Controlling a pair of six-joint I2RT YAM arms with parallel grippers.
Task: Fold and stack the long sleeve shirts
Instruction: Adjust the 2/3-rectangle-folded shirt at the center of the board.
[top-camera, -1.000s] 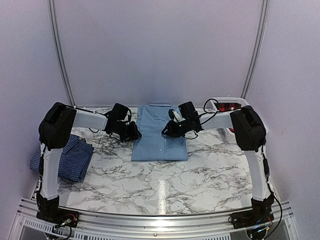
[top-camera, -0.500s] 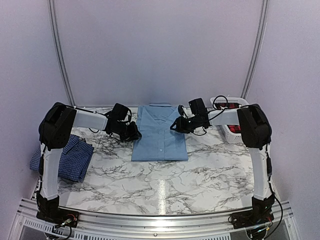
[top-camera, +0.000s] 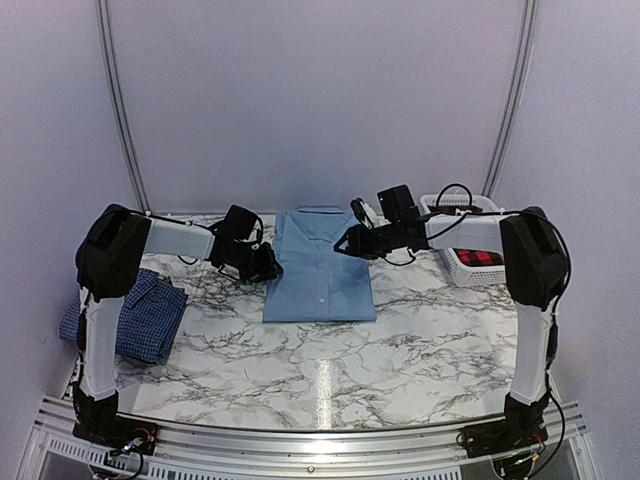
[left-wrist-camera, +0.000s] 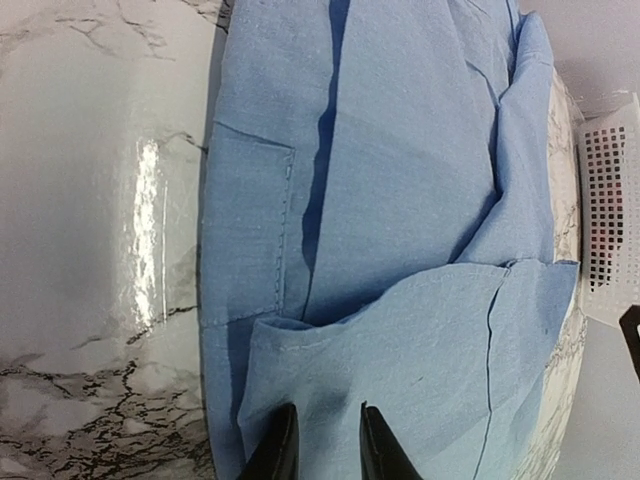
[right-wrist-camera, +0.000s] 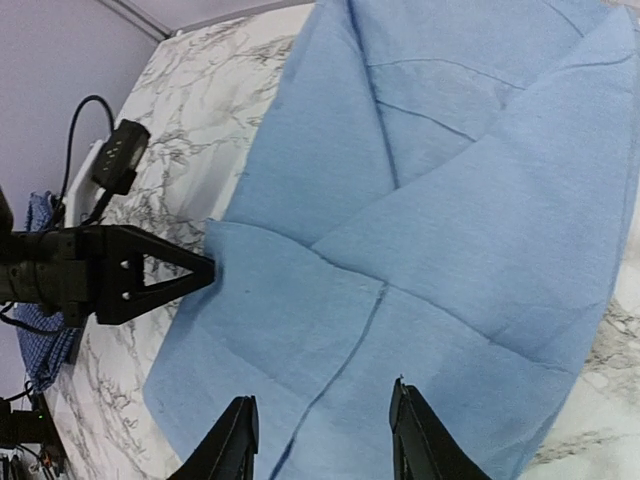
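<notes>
The light blue long sleeve shirt (top-camera: 320, 268) lies folded at the back middle of the marble table, collar to the rear. My left gripper (top-camera: 272, 268) is at its left edge, shut on a folded layer of the cloth (left-wrist-camera: 400, 340); the right wrist view shows its fingers (right-wrist-camera: 170, 275) meeting on that edge. My right gripper (top-camera: 347, 243) hovers over the shirt's right upper part, open, with nothing between its fingers (right-wrist-camera: 322, 395). The dark blue checked shirt (top-camera: 135, 315) lies folded at the table's left edge, partly behind the left arm.
A white perforated basket (top-camera: 450, 262) holding something red (top-camera: 480, 257) stands at the back right, beside the right forearm. The basket's wall (left-wrist-camera: 610, 220) shows just beyond the shirt's far side. Bare marble table (top-camera: 330, 370) lies in front of the shirt.
My right gripper has opened and drawn back up and to the right off the shirt. The right arm has swung outward, uncovering the basket. The left gripper has stayed put.
</notes>
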